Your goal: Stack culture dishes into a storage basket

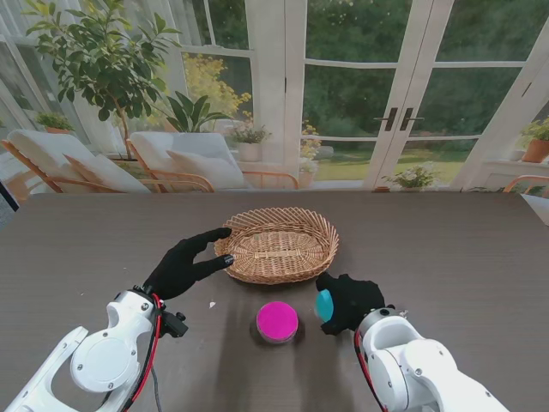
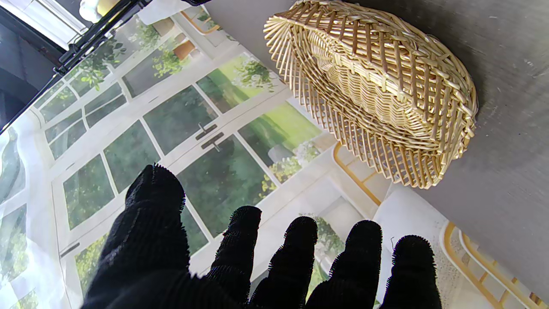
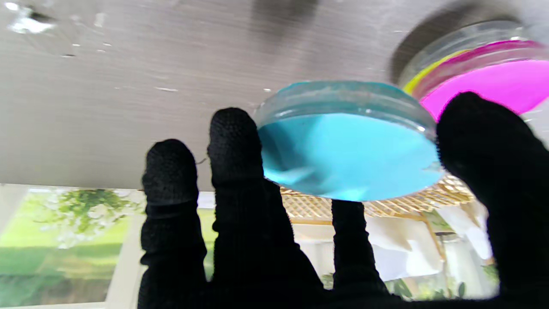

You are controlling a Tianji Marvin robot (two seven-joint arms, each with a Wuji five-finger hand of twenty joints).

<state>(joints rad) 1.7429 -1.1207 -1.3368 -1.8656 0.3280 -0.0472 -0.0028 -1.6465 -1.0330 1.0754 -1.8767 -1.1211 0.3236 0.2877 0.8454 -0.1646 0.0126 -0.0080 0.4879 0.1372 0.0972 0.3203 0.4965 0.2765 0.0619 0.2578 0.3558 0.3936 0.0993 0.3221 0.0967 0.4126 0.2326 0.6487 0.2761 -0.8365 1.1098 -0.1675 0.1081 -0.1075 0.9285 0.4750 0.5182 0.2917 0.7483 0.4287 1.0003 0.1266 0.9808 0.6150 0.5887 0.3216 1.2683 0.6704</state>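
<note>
Two black-gloved hands work low in the stand view. The right hand, at lower centre-right of that frame, pinches a round clear culture dish with a cyan-blue filling; in the right wrist view the dish sits tilted between the thumb on one side and the fingers on the other, raised off the dark grey wood-grain surface. Just beside it, toward the frame's centre, a second round clear dish with a magenta filling lies flat on the surface; the right wrist view shows a yellow-green layer under the magenta one, though whether that is a separate dish cannot be told.

The left hand, left of centre in the stand view, holds nothing, its fingers spread, with the fingertips at the near left rim of an oval woven wicker storage basket; whether they touch the rim cannot be told. The left wrist view shows the fingers apart and the basket near them. The basket stands at the centre of the stand view, higher in the frame than both dishes, and no dish shows inside it. A small pale fleck lies on the surface beside the left wrist.
</note>
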